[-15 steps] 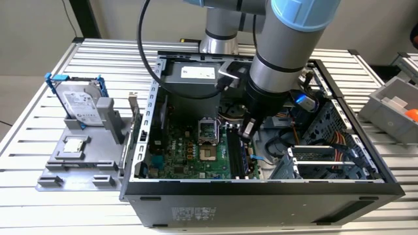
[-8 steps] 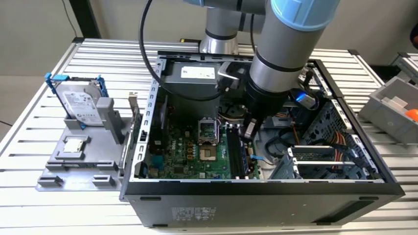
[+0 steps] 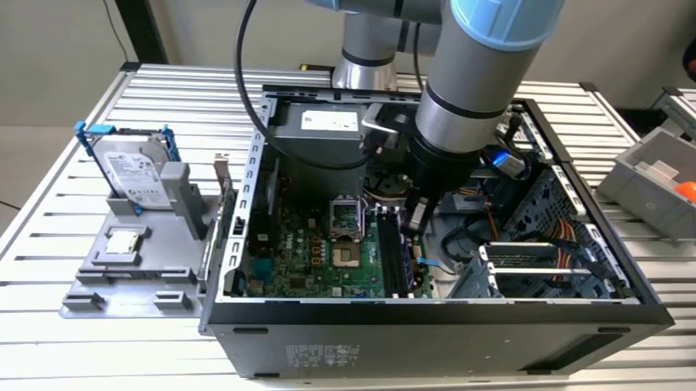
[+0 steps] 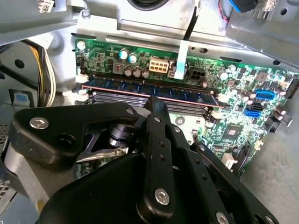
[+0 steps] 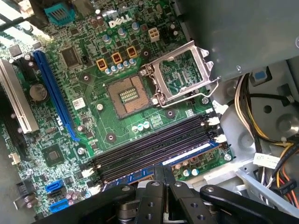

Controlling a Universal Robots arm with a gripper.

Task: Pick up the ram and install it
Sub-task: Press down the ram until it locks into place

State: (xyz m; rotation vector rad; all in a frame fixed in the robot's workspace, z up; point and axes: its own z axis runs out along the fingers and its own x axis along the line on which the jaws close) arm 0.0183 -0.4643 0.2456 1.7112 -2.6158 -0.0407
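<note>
The ram is a long, thin stick with a row of dark chips along it. It stands on its edge in one of the long dark slots on the green board, beside the other slots.

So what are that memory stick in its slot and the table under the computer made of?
The ram looks like rigid circuit board, blue with a matte finish, with dark chips in a row along it. The table looks like bare metal, probably aluminium: silver-grey, dull sheen, with straight parallel ribs.
</note>
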